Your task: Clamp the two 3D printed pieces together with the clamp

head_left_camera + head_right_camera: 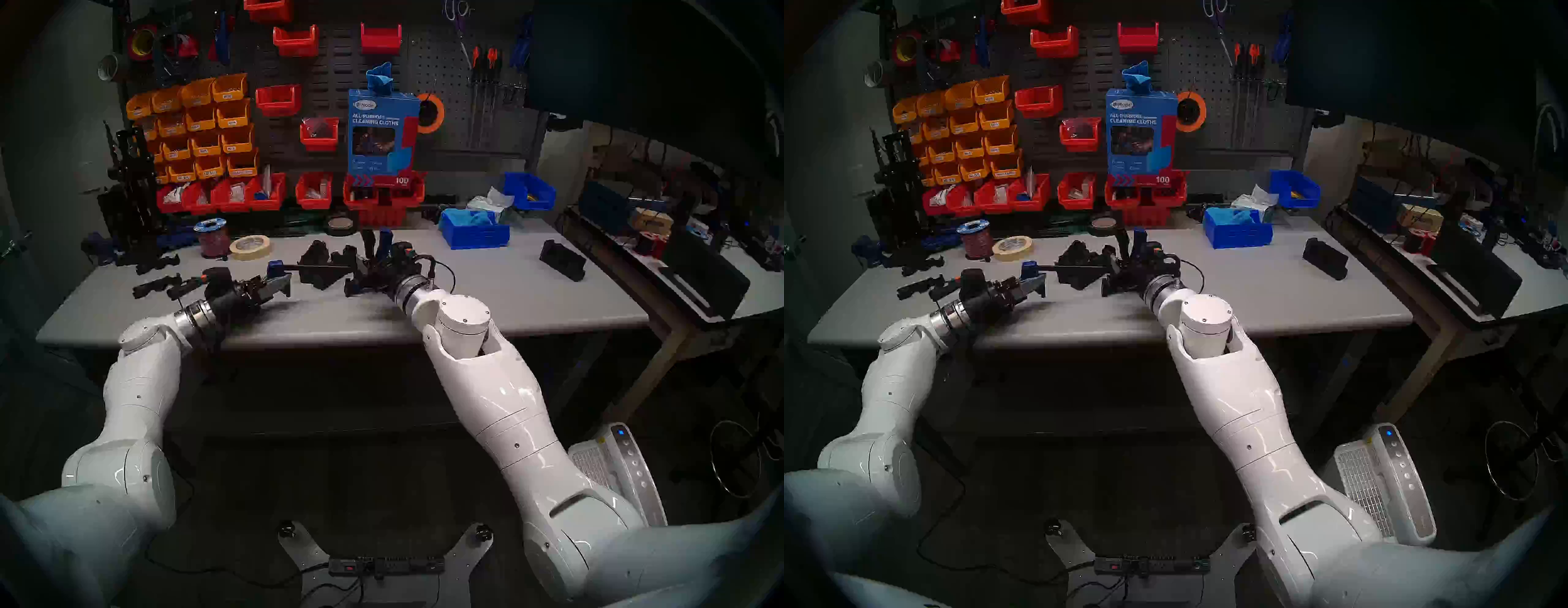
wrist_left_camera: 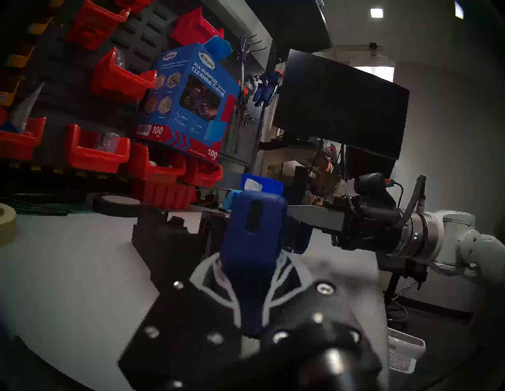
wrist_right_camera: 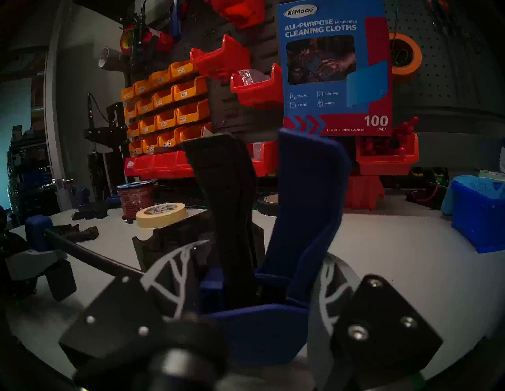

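Grey matte table (image 1: 509, 297) bears blocky black prints (image 1: 316, 265).

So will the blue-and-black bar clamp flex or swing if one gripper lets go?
The blue-and-black bar clamp probably stays stiff: its thin bar runs straight between the left gripper and right gripper. Held at one end, it would likely stay straight.

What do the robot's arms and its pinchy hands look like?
Both arms are glossy white, rounded shells with small dark screws, ending in silver metal rings at the wrists. The left gripper and right gripper are black blocks dotted with shiny screws, with grey ribbed fingers. A thin black cable loops off the right wrist, beside a small orange plug.
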Available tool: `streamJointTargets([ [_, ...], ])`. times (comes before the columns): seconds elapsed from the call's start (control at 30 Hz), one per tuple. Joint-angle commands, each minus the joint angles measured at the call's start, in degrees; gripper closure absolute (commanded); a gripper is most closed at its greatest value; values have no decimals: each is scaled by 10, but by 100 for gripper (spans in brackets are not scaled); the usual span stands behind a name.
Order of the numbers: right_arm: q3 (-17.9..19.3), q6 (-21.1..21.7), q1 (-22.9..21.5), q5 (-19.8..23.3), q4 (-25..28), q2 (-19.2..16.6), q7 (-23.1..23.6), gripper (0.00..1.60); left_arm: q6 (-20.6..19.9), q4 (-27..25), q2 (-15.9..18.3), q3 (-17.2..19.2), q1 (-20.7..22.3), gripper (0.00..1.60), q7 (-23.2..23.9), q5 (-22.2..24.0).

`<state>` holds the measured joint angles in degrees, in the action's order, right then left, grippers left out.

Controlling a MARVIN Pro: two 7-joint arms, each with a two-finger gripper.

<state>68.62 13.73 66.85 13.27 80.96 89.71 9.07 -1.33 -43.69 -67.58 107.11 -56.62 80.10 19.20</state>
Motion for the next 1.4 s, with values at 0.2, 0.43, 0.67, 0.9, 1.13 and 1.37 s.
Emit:
streamJointTargets([
  [0.2,-14,-2,-13,4,21,7,11,160,12,14,10,0,67,160,-8,1],
  [0.43,-15,-2,-14,5,22,6,9,160,18,41,12,0,84,160,1,-5],
  [0.67,-19,-3,-19,6,22,9,8,160,19,59,16,2,96,160,5,-8],
  [0.9,-23,-2,-18,9,21,10,8,160,22,70,18,2,103,160,6,-12],
  [1.13,-26,0,-19,11,19,10,10,160,24,79,20,-4,107,160,6,-21],
  [1.37,-31,6,-16,15,17,13,12,160,16,98,14,-22,112,160,18,-34],
])
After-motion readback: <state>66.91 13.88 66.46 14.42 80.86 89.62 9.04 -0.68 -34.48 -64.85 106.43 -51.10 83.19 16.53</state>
